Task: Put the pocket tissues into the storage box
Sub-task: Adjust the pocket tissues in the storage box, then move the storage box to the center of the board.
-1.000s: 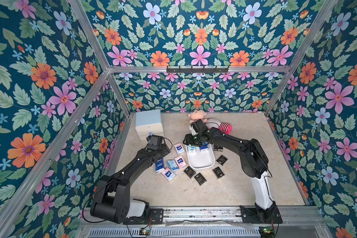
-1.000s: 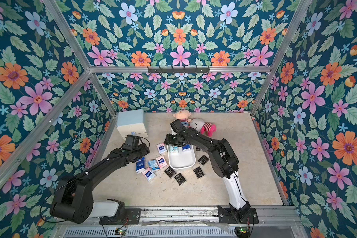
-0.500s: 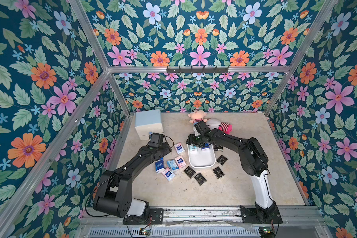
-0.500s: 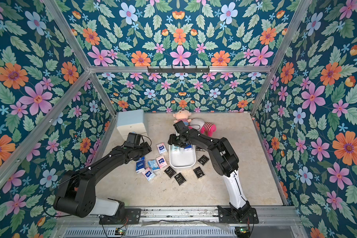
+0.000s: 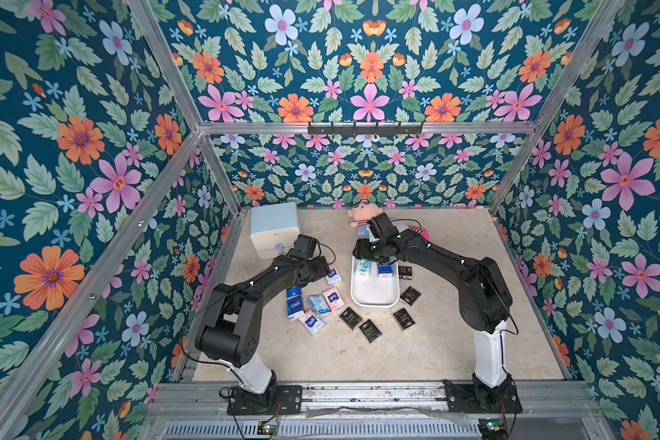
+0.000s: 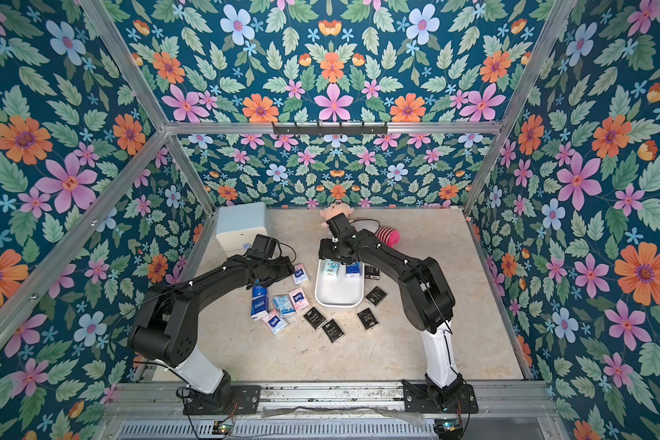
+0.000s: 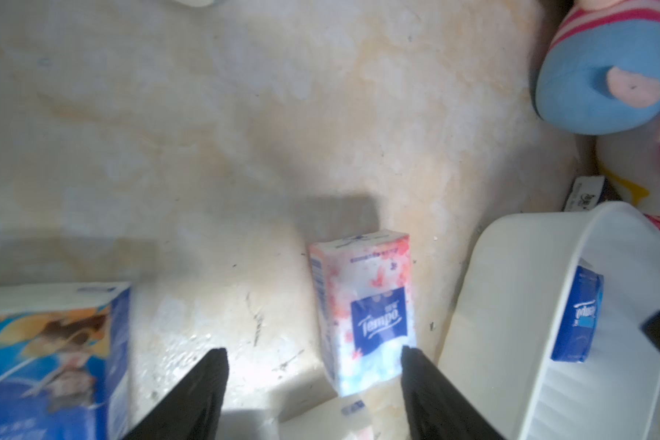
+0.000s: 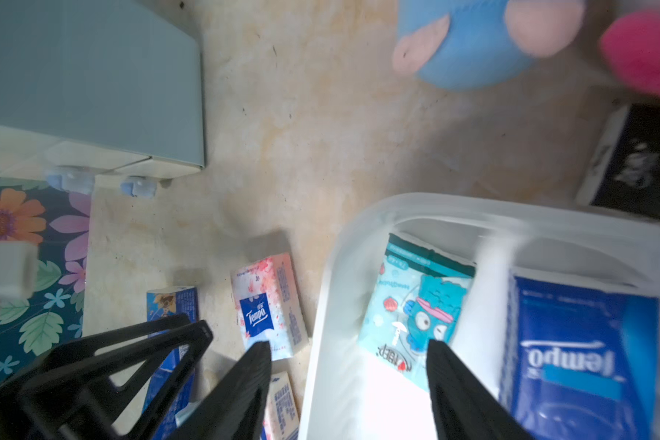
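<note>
nearest the arm bases, four flat black plastic-wrapped tissue packets with white print (image 5: 370, 330) lie loose on the mottled beige tabletop (image 5: 435, 343), around the near end of the white rounded plastic storage box (image 5: 375, 291). a fifth black packet (image 5: 404, 272) sits by the box's right wall. left of the box is a huddle of coloured packets (image 5: 313, 306): dark blue, light blue and pink-and-white. inside the box, at its far end, a light blue cartoon-printed packet (image 8: 416, 308) and a dark blue packet (image 8: 576, 350) lie side by side. the right gripper (image 8: 348, 344) hangs over the box's far left wall with jaws spread and nothing between them. one finger seems to be over the light blue packet, though contact is hard to judge. the left gripper (image 7: 313, 354) is low over the table, jaws parted and empty, with a pink-and-white packet (image 7: 366, 308) just beyond one fingertip, beside the box. farthest back stand a cream cabinet with a light blue top (image 5: 273, 224) and plush dolls (image 5: 361, 215).
</note>
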Motion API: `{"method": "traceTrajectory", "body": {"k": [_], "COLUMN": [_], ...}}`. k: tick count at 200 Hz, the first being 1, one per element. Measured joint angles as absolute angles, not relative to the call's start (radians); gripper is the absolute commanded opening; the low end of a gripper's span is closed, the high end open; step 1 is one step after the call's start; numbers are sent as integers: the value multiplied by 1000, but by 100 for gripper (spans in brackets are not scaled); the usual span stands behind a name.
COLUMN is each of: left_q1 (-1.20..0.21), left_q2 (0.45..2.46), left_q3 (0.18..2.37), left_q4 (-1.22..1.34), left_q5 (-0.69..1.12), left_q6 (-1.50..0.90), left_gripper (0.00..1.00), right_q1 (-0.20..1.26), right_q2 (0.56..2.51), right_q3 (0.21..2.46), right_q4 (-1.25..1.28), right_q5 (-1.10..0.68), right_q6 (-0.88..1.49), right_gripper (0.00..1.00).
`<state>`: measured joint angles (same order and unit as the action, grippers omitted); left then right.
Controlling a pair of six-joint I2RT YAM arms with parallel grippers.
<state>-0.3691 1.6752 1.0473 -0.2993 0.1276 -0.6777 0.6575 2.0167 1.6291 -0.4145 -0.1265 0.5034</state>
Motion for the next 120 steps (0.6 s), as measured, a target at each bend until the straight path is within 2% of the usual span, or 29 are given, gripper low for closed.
{"method": "traceTrajectory", "body": {"k": [65,120], "left_q1": [-417,-443], "left_q2": [1848,1904], "left_q3": [1172,1222], "left_q4": [-337,-343], "left_q5": [101,87], "left_q6": [-627,-623], "left_gripper": [77,77], "right_q1": [611,571], "right_q2": [1823,1729], "right_q3": [1414,1234], "right_q4": [-414,-406], "right_q5": [-62,-38], "right_q6": [530,541], "right_gripper": [75,76]}}
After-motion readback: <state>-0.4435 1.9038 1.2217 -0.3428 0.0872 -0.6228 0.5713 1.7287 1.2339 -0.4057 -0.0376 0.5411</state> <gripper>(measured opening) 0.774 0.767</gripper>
